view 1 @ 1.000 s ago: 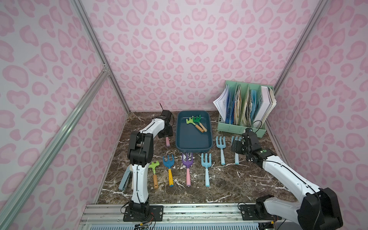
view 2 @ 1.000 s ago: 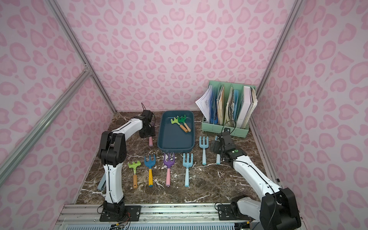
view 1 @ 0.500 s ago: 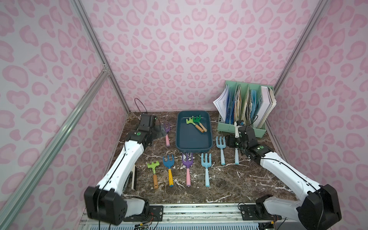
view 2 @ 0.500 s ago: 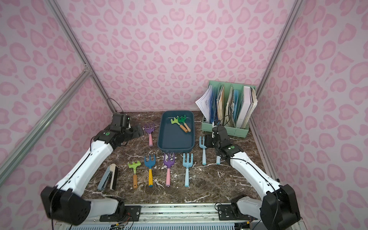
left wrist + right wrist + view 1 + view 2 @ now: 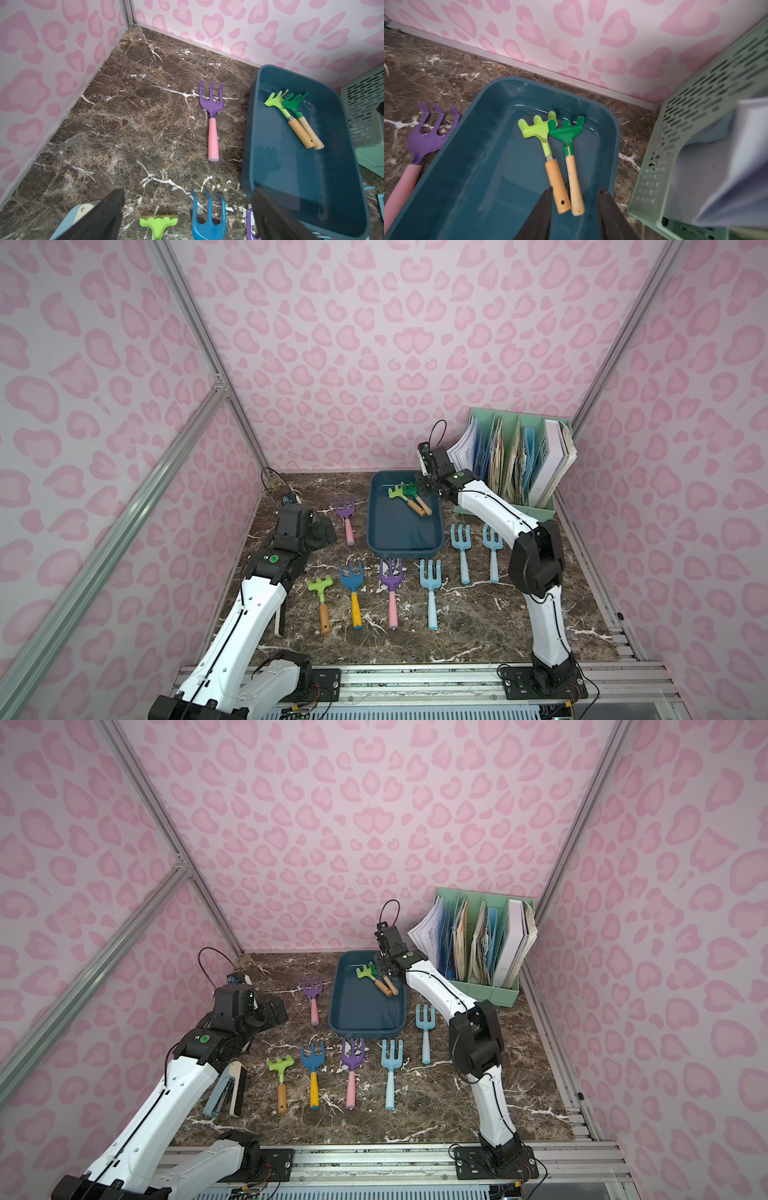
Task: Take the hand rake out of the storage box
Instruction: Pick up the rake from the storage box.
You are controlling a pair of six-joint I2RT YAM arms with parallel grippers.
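Listing what my cameras give me for this pick.

Item 1, storage box (image 5: 401, 551): shallow teal tray at the middle of the table's (image 5: 457, 626) far edge. The mint file organizer (image 5: 519, 512) stands just beside its right side and a purple fork (image 5: 345, 514) lies beside its left.

Items 2 and 3, lime-green hand rake (image 5: 550, 160) and dark-green hand rake (image 5: 570, 166): both lie flat on the box floor toward its far right corner. Their heads point to the far rim. The wooden handles lie side by side and touching, the dark-green one nearer the right wall.

Handling, as I judge it: small, light and stiff throughout. The bare wood looks dry and round, so it should grip well but may roll between flat pads. I would take a handle at mid-length, across its width. Because the two handles touch, a finger has little room between them and may drag the other rake along. The right wall also crowds the outer finger.

Item 4, right gripper (image 5: 575, 190): hovers over the handle ends, jaws partly apart, holding nothing.

Item 5, left gripper (image 5: 188, 192): jaws spread wide, empty, high over the table off to the box's left.
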